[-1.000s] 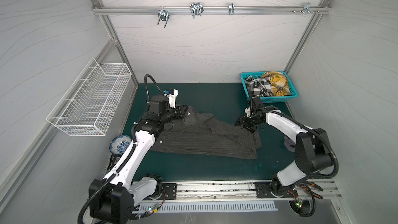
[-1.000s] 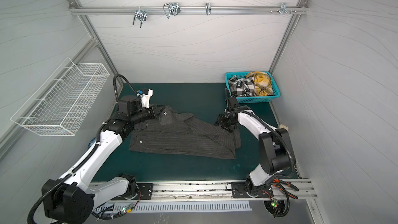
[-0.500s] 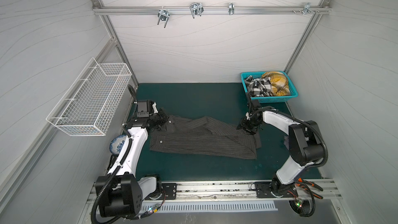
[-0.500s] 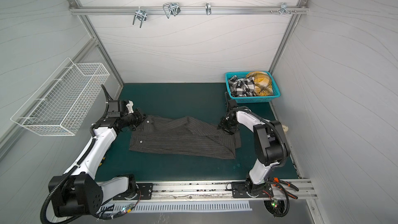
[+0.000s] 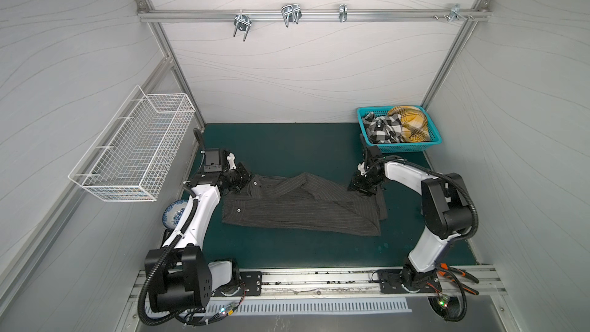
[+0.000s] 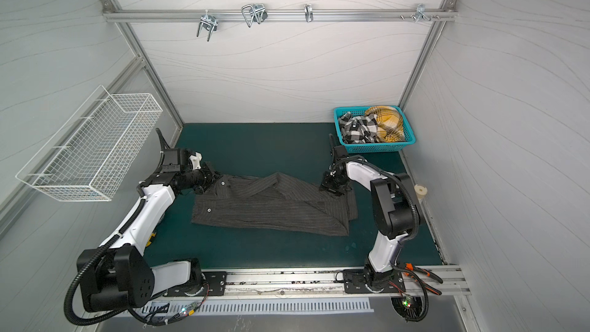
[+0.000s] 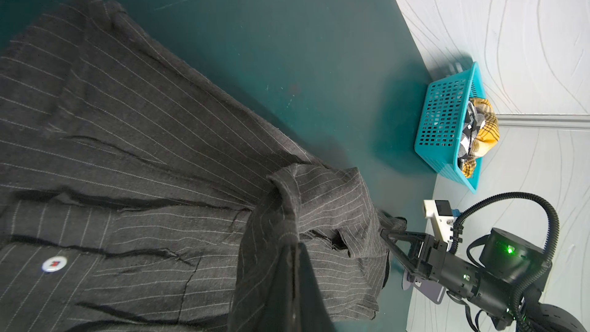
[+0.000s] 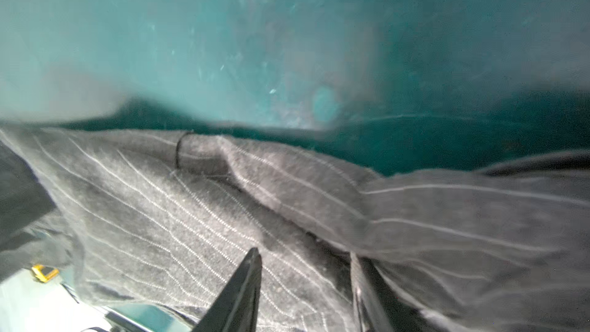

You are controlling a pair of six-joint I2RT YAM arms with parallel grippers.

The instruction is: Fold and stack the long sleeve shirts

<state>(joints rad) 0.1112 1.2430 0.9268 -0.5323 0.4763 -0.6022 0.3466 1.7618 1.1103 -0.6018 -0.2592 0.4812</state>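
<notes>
Left wrist view: my left gripper point(image 5: 246, 182) is clamped tight on the left end of the pinstriped shirt point(image 7: 143, 154), cloth bunched over the finger. A second ago it sat further in over the shirt, and now it's back near the left edge of the green mat point(image 5: 287, 145) with the shirt stretched long between both grippers. My right gripper point(image 8: 303, 253) is at the opposite end, jaws apart astride a fold but narrower than a second ago — no pinch visible yet. Checked shirt point(image 5: 383, 126) and yellow plaid shirt point(image 5: 412, 121) unchanged in the teal basket point(image 5: 402, 148) — far right corner.
</notes>
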